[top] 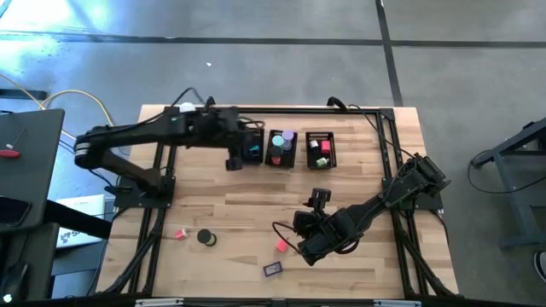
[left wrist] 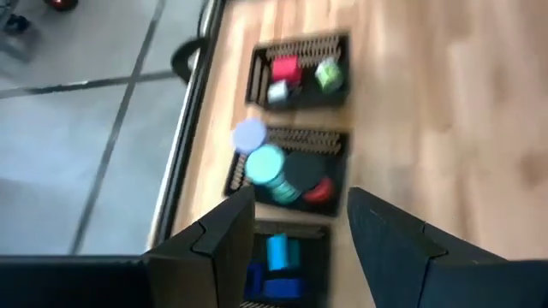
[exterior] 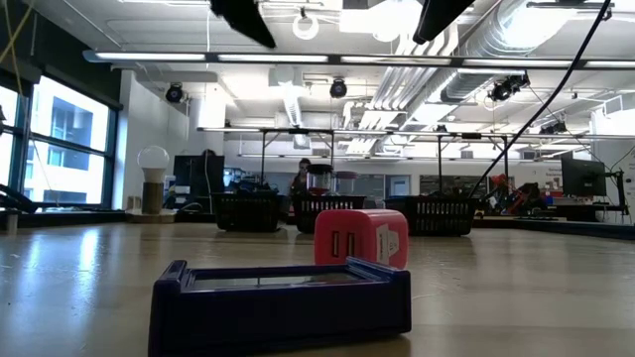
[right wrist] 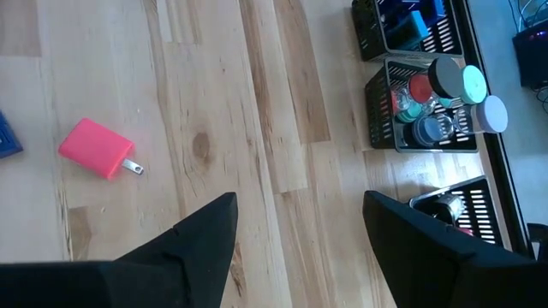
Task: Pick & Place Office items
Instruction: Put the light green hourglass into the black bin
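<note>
L arm: stretched across table's far side, left gripper [left wrist: 295, 248] pointing down, fingers apart, nothing betw. them. R arm: folded toward near-centre, right gripper [right wrist: 295, 248] raised off the surface, fingers apart, empty.

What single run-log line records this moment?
left pincer: open, empty, over left bin | right pincer: open, empty, near pink block | black roll: on table

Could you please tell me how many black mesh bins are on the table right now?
3, in a row along the table's far edge: the left bin under the left tool, the middle bin beside it, and the right bin. None seems hidden.
</note>
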You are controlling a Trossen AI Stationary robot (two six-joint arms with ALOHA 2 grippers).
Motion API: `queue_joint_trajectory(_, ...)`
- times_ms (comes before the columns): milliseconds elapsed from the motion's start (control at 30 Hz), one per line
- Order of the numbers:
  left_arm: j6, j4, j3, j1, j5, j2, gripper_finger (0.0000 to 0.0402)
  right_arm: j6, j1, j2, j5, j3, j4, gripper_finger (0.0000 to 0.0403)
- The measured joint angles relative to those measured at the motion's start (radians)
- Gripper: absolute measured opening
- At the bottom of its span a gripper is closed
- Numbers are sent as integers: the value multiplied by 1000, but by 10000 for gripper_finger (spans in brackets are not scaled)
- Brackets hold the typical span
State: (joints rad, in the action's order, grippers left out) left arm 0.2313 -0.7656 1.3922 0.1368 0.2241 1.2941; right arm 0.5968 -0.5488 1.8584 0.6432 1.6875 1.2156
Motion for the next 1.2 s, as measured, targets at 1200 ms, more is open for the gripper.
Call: queue_joint_trajectory(1200, -530, -353, 0, -326, -148, -95, 336, -15, 85, 0, -7, 0, -93, 243)
